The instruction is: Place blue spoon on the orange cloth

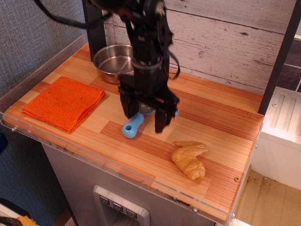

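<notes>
- Hovering over the short toy spoon with the chunky light-blue plastic handle and round grey bowl (133,124), my gripper (143,121) is spread wide, holding nothing; one finger stands on the spoon's left, the other on its right.
- Spoon's place: flat on the wooden table (221,122), about the middle, nearer the front edge than the back. Its handle points toward the front edge; its bowl is mostly hidden behind my gripper.
- Relative to me: the bowl sits between my two fingers, the handle sticking out past one of them. Whether my fingertips touch the table I cannot tell.
- Doing this step well, as I judge it: centre the gap over the handle, come down until the fingers flank it, then squeeze across its width so it does not roll or skid away.
- Destination: the bright orange folded cloth with a textured weave (64,103) lies well apart, by the left edge, with bare table between it and the spoon.
- Bystanders: a round steel pot (113,61) near the back edge, and a tan croissant-shaped toy (189,158) toward the front right corner; neither blocks the way.
</notes>
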`<state>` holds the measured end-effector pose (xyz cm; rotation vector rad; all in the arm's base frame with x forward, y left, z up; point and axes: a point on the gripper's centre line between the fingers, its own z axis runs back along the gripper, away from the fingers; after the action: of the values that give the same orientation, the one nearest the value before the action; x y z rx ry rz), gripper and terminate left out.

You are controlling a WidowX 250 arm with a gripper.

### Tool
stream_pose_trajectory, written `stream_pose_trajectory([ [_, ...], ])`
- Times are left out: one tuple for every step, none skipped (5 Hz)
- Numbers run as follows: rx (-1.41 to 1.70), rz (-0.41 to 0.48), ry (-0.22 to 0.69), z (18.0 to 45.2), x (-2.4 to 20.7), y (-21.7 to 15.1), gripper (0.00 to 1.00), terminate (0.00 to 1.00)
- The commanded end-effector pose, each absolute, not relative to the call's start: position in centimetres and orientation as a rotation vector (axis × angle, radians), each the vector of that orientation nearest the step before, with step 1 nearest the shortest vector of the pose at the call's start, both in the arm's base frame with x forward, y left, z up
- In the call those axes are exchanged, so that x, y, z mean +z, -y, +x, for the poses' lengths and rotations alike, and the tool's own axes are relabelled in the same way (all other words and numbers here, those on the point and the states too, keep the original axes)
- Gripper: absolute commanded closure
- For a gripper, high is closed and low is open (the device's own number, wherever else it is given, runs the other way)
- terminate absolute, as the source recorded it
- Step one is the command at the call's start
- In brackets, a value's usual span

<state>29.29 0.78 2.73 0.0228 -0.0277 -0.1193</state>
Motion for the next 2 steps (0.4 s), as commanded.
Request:
stream_pose_trajectory([
  [-0.105,0.059,0.004,29.2,1.7,-2.3,0.00,0.00],
  [-0.108,0.066,-0.030,29.0,0.3,-2.3,0.00,0.00],
])
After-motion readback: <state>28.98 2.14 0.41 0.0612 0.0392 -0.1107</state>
